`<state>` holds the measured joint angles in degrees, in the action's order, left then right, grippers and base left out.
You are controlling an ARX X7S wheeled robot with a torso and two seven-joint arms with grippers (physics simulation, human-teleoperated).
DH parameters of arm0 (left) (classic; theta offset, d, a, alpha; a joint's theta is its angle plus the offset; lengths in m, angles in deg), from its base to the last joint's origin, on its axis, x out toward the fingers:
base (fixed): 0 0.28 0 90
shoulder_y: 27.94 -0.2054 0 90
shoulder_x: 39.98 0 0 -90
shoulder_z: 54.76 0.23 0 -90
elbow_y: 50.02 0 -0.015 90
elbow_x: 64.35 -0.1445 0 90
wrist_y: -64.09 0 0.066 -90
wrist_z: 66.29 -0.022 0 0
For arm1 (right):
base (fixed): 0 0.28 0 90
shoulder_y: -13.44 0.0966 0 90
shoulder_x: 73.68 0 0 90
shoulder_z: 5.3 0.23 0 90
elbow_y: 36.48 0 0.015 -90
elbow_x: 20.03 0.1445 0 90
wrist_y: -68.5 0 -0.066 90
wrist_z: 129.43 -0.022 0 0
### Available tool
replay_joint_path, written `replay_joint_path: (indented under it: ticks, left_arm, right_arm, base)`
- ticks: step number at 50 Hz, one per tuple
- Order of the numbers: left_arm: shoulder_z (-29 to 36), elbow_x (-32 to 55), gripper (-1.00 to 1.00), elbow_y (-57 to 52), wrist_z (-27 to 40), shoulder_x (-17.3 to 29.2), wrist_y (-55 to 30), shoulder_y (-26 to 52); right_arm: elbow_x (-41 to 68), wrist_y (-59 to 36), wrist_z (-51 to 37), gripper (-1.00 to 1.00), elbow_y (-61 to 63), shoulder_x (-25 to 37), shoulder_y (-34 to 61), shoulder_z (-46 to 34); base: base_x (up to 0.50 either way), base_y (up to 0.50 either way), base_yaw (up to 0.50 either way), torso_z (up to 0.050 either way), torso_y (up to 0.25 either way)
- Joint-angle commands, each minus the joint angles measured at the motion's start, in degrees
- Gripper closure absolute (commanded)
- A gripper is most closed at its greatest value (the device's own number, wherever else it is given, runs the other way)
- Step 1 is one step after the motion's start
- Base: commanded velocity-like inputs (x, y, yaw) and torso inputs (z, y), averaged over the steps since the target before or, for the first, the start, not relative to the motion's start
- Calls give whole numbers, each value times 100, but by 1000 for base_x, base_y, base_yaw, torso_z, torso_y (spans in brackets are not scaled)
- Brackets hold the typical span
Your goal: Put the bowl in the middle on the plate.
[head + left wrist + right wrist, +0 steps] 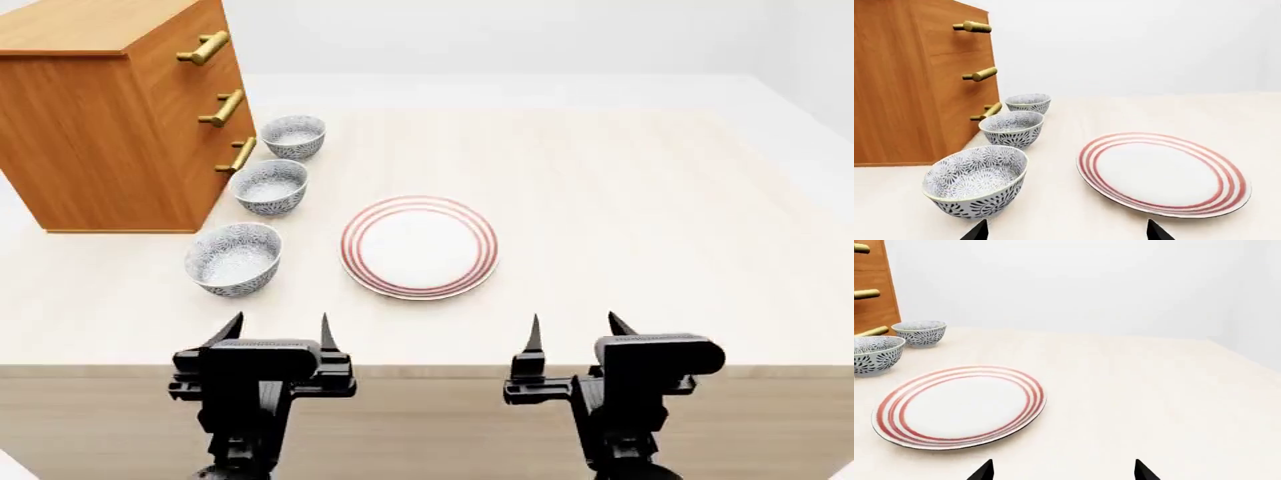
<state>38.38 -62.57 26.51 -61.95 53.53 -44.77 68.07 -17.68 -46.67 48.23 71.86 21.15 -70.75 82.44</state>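
Pale wooden tabletop [641,200] with three bowls in a row and one plate; no object is held.

Both the left gripper [276,330] and the right gripper [574,331] are parked at the near table edge, jaws spread wide and empty. The bowl [270,186] in the middle is located ahead of the left jaws, beyond the nearest bowl [235,258] and beside the wooden cabinet [107,120]. The plate [419,246] is located ahead, between the two grippers. The approach step appears not yet begun; a reach past the nearest bowl is judged necessary.
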Motion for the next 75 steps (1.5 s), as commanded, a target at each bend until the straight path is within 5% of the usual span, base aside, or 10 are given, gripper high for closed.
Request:
replay_joint_path:
  ticks: [1,58,63,69,75]
  left_arm:
    - [97,59,-100,-835,146,163,-1075,468]
    - [328,350,-100,-734,473,467,-969,468]
    - [426,429,-100,-1199,399,601,-1994,716]
    - [-14,1271,-100,-2027,68,558,-4734,1979]
    - [261,914,-100,-1518,583,586,-5733,3107]
  right_arm:
    - [221,-1551,-26,-100,1164,183,552,82]
    - [546,-1276,-281,-100,949,344,474,-46]
    - [549,-1369,-306,-100,985,382,545,-88]
    - [572,-1436,-313,-100,1030,427,588,-124]
    - [641,-1374,-309,-100,998,442,566,-75]
  base:
    - [500,0,0,0,0]
    - [465,0,0,0,0]
    - [0,0,0,0,0]
    - [0,0,0,0,0]
    - [0,0,0,0,0]
